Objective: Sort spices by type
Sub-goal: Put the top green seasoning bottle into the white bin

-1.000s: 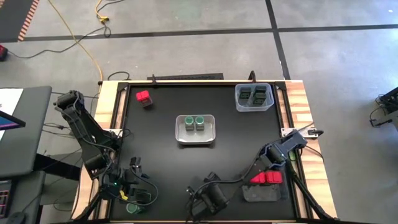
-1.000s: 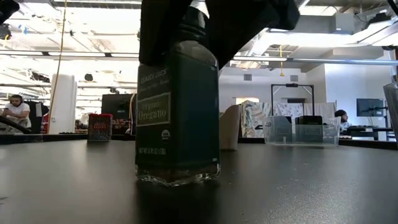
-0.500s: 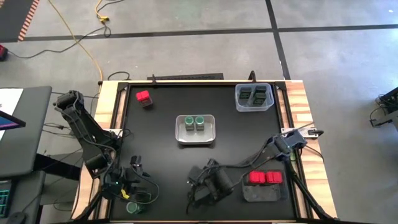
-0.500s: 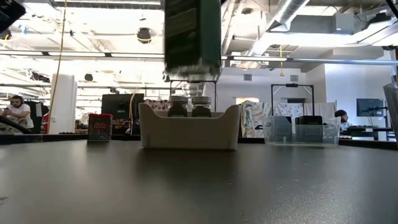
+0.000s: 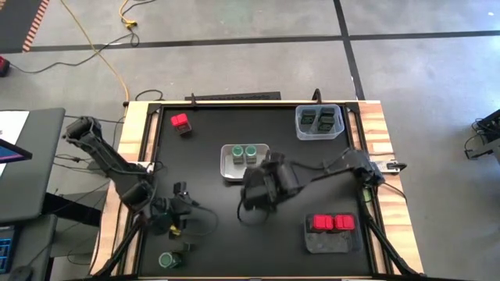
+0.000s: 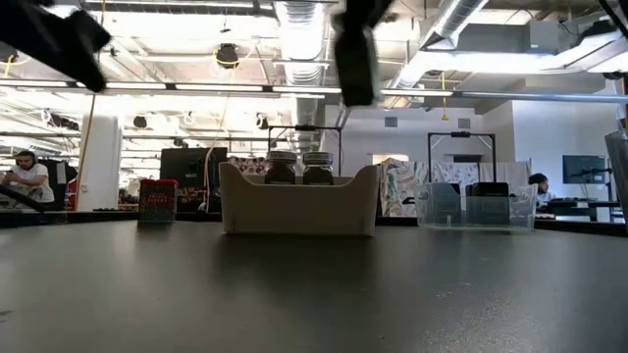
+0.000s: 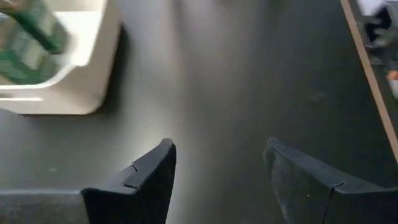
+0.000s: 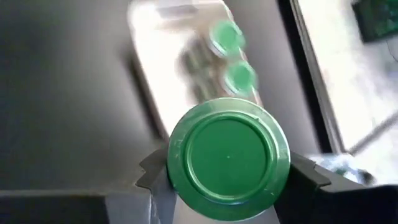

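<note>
Black table w/ wood edging is sitting on a grey concrete floor; the low view is looking across it into an open workshop w/ people at desks far back. Near the centre, a white tray is holding two green-lidded jars side by side, also showing in the low view above the tray wall. At the far right corner a clear bin is carrying dark tins w/ greenish tops. Near the front right, a grey tray is holding two red boxes touching each other. One more red box is standing alone at the far left of the table, apart from any tray. A lone green-lidded jar is standing at the front left edge, well in front of the left arm's base. Right gripper is hovering above the table just beside the white tray, its jaws closed round a green-lidded jar, lid facing the wrist cam. Left gripper is hanging over bare table at front left, jaws apart & holding nothing, w/ the white tray ahead of it.
</note>
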Robot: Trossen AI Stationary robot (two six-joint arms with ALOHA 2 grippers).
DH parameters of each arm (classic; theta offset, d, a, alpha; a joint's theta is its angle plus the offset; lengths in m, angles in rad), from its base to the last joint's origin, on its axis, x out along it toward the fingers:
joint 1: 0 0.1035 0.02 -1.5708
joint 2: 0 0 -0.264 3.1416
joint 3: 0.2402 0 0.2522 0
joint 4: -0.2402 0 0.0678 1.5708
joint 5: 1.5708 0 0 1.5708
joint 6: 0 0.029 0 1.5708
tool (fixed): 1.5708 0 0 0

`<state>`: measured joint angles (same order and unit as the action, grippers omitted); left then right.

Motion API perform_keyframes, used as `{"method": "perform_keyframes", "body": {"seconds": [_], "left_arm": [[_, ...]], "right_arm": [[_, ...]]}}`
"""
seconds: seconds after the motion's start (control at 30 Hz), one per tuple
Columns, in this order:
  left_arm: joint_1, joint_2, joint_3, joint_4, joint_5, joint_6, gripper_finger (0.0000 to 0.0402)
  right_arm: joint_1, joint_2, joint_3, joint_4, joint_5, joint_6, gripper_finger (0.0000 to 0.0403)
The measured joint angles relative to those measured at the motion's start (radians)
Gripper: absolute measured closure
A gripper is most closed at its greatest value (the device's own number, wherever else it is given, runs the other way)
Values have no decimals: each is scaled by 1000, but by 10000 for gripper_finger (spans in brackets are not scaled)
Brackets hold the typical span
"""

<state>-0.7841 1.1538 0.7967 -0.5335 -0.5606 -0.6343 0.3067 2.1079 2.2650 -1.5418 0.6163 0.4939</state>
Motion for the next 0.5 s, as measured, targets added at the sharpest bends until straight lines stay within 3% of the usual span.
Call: {"method": "perform_keyframes", "body": {"seconds": [0.13, 0.27, 0.4, 0.5], "left_arm": [[91, 0, 0, -1, 0, 49, 171], [165, 0, 0, -1, -1, 86, 171], [227, 0, 0, -1, 0, 129, 171], [269, 0, 0, -1, 1, 145, 171]], "right_arm": [[-74, -123, -223, 64, -6, -59, 181], [-141, -336, -539, 297, -64, -122, 181], [-217, -557, -846, 634, -196, -222, 181], [-277, -676, -1016, 898, -391, -319, 181]]}}
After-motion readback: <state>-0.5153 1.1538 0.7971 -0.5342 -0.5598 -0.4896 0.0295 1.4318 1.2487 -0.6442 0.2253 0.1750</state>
